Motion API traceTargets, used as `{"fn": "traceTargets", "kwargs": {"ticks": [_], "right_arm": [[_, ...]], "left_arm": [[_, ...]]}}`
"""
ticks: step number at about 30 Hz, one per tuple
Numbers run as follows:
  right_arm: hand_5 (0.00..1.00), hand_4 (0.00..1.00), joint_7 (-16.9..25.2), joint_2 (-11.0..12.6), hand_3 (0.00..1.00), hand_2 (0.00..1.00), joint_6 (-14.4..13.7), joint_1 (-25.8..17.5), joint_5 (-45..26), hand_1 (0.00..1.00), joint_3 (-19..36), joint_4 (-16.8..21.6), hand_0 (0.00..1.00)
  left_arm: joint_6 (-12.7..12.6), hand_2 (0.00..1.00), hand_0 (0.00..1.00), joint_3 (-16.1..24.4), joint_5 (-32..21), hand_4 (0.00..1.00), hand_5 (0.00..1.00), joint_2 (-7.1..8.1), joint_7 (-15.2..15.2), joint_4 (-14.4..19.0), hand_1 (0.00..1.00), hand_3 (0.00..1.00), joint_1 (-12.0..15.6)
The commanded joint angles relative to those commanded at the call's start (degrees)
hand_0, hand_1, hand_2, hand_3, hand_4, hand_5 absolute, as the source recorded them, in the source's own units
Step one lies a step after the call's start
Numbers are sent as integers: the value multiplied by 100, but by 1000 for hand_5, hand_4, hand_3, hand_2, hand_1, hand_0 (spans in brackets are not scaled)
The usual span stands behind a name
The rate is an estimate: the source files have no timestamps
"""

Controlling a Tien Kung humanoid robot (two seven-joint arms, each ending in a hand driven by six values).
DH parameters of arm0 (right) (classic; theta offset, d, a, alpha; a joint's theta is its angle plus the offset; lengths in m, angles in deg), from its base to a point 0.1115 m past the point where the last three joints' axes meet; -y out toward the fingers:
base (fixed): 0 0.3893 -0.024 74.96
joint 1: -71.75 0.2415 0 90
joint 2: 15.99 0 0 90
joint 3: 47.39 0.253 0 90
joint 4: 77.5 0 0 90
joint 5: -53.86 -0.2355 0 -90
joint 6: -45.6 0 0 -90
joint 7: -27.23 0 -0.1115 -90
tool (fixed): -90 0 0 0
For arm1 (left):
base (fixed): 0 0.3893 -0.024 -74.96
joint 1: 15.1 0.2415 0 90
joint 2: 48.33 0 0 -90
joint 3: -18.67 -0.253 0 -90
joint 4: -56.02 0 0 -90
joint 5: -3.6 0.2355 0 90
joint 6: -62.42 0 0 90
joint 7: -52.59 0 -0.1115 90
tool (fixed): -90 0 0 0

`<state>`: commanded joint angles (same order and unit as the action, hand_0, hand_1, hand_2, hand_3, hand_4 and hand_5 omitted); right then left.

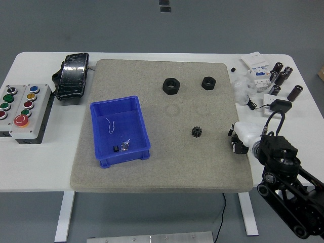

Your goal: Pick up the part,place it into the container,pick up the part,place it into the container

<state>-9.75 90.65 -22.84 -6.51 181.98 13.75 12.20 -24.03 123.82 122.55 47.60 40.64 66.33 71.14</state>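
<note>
We see a white desk [40, 177] covered in the middle by a grey mat [162, 167]. On the mat's left part sits a blue bin [119, 130], open at the top, with a thin white wire and a couple of small dark bits on its floor. Toward the mat's far side lie two black nuts, the left nut [171, 85] a little larger than the right nut [208, 83], well apart from the bin. Nearer to us, right of centre, a small black gear [197, 132] lies alone on the mat.

The right robot hand [240, 137] comes in from the lower right on its black arm and sits at the mat's right edge, near the gear but apart from it. We cannot tell whether its fingers are spread or curled; nothing shows in its hold.

At the desk's left stand two button boxes [23, 109] and a black wrapped pack [72, 76]. At the far right lie black cylinders [283, 78] and a white device [257, 68].
</note>
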Motion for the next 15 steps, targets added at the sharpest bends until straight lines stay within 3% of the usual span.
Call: {"fn": "traceTargets", "kwargs": {"ticks": [15], "right_arm": [[2, 128, 0, 23, 672, 569, -352, 10, 73, 312, -70, -11, 120]], "left_arm": [[-4, 549, 655, -2, -17, 652, 406, 0, 6, 0, 591, 622, -7]]}}
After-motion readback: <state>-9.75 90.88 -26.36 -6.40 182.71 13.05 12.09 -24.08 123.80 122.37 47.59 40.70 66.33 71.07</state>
